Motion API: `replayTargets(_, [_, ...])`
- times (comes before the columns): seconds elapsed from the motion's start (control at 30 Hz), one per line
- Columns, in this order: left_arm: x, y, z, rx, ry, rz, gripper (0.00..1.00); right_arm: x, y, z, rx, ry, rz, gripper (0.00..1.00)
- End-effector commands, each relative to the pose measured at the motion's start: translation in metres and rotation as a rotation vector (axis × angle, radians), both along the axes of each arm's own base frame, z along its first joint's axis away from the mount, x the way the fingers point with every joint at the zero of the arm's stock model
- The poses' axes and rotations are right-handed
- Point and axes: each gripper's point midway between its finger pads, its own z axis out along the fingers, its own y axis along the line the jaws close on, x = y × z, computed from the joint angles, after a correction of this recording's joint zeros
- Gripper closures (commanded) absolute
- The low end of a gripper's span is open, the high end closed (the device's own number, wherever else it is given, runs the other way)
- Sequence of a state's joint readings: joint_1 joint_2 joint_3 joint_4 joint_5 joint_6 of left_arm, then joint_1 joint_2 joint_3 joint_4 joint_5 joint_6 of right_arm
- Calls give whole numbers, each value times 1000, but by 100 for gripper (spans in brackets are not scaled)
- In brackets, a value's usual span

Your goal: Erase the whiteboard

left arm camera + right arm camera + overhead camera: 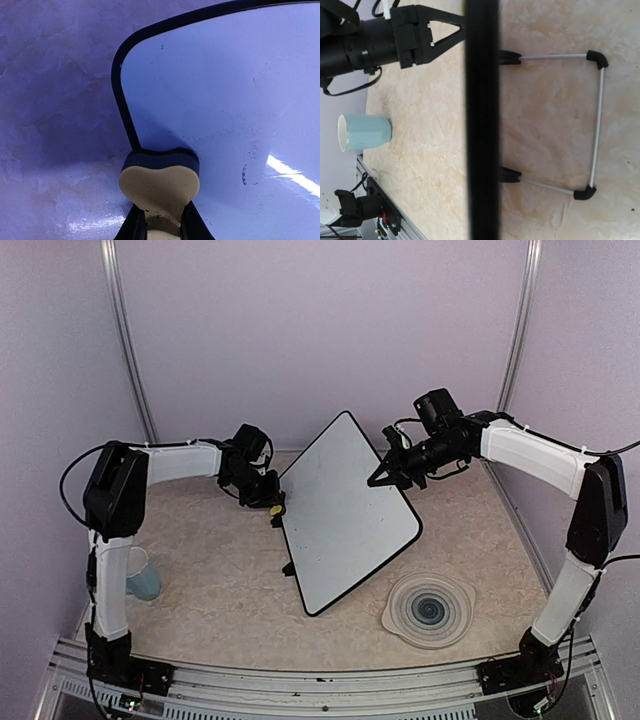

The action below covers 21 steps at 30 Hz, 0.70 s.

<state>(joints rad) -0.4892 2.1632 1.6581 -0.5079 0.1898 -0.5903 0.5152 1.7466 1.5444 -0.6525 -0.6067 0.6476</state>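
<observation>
Closest to the left wrist lens, a cream-bodied eraser (159, 182) with a dark felt face is seen clenched between the two fingers of the left end effector (162, 225). Its felt face is set against the whiteboard (215, 100) just inside the thin black frame, a little below a rounded corner. The board surface is seen almost blank (only a short row of faint dark specks (244, 175) is made out to the right of the eraser, next to a bright streak of glare).

From the top camera the whiteboard is found at the middle of the counter (220, 570), propped at a tilt and turned so that one corner points to the back wall and another to the near edge. The left end effector is placed at its left edge. The right end effector (392, 470) is placed at its upper right edge, but whether those fingers are clenched on the frame or released cannot be told. In the right wrist view the frame is seen edge-on as a thick dark bar, and a thin wire stand (597, 120) with black corner feet is joined to it and rests on the counter.

A pale blue cup (143, 575) stands beside the left arm's lower link, well apart from the board. A round grey ringed plate (430, 610) lies near the board's near right edge.
</observation>
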Motion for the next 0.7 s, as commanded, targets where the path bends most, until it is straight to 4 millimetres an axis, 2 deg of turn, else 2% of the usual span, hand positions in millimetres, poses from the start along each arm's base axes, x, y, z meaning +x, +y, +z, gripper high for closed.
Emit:
replayTargets(0.0, [-4,-71,33,-125,-61,-152,100,-13,20,1,81,-20,128,100])
replayTargets(0.1, [3,-97,59,-186,-105,-196,100,-12,21,0,84,-21,138,100])
replayTargets(0.2, [14,-115,73,-238,-137,-219,100,-13,22,-3,84,-16,149,100])
replayTargets(0.37, [26,-157,124,-339,-227,-318,100,-15,22,-6,82,-6,163,100])
replayTargets(0.47, [35,-156,97,-348,-165,-287,100,-15,22,-6,83,-3,164,100])
replayTargets(0.57, [41,-131,61,-282,-105,-220,100,-13,21,-6,80,-5,162,100])
replayTargets(0.67, [37,-100,37,-209,-68,-156,100,-11,18,-7,74,-1,156,100])
